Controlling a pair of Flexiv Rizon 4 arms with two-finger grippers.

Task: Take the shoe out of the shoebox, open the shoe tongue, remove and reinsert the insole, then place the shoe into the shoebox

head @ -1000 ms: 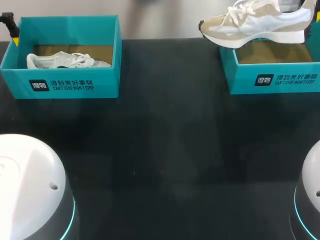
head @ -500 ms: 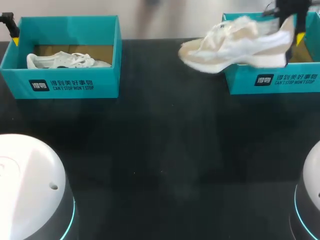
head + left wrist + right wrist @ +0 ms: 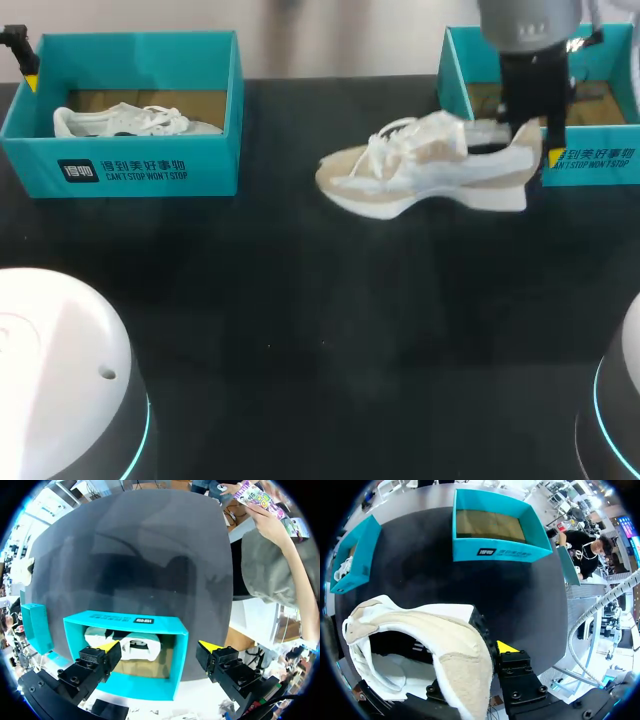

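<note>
Progress: the beige and white shoe (image 3: 430,165) is already sitting outside the right shoebox (image 3: 600,160), so the take-out step is looking almost done. I am judging tongue opening, insole out and back in, and the return to the box as all remaining, since the laces are looking untouched and no insole is showing loose.

The right fingers (image 3: 545,140) are clamping the shoe's heel. In the right wrist view one finger is sitting inside the collar and the yellow-tipped one is pressing the outside of the heel, so they are standing narrowly apart with only the heel wall between them. The shoe is hanging from that grip, toe pointing left, just near of the right shoebox and partly covering its front wall. The sole is not touching the dark surface (image 3: 320,330). The right shoebox is showing only its brown floor.

The left fingers (image 3: 28,72) are standing wide open and gripping nothing, hovering at the far left over the left shoebox (image 3: 130,165). A white shoe (image 3: 120,122) is lying inside that box, touching neither finger. The two boxes are sitting well apart along the far edge
</note>
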